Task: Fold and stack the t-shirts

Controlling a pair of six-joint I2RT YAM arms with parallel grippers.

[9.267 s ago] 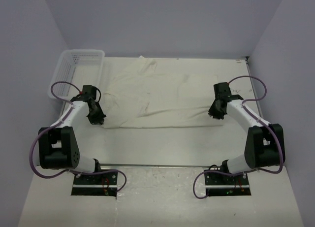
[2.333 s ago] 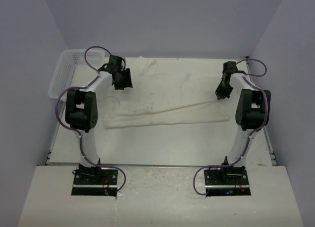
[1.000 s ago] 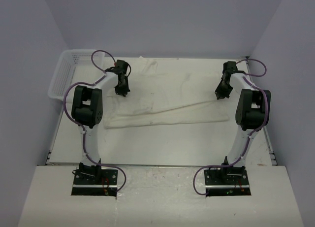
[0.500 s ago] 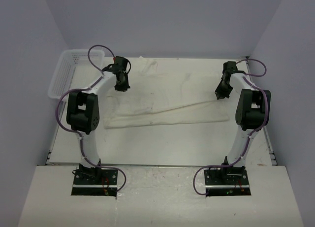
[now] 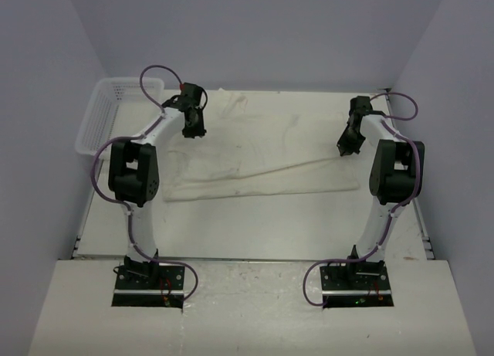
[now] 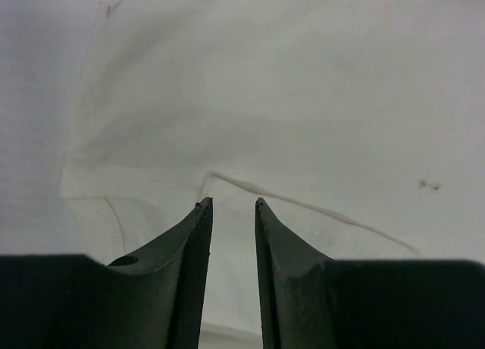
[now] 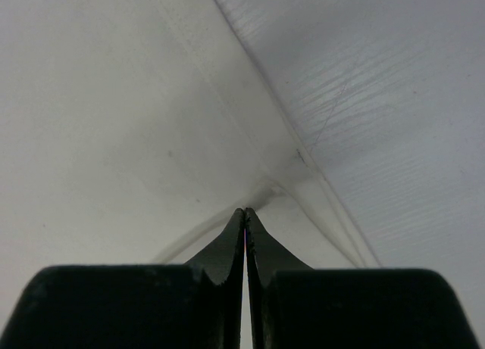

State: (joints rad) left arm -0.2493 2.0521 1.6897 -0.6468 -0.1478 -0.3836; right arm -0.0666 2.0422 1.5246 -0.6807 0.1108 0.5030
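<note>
- Cream cotton t-shirt (image 5: 262, 144) lies spread across the far half of the pale surface (image 5: 255, 225), partly doubled over. One loose edge slants from its near left corner up to the far right.
- Left pincer (image 6: 231, 204) hangs over the shirt's far left part, its fingers a little apart with nothing between them and only flat cloth below.
- Right pincer (image 7: 245, 210) is at the shirt's far right. Its fingers are pressed together, and creases in the cloth run up to the tips, so it looks clamped on a thin pinch of the shirt.
- The step in hand appears to be laying the lengthwise fold. To do it well, the right corner should go down square with the far hem before letting go, so the slanted edge straightens.
- The left side would do well to pin its corner while the right pulls the cloth taut.
- Room is tight at the far side. The wall (image 5: 255, 39) stands just behind the shirt, and the white mesh basket (image 5: 108, 116) sits near the left arm.
- The near half of the surface gives open space to draw the arms back.
</note>
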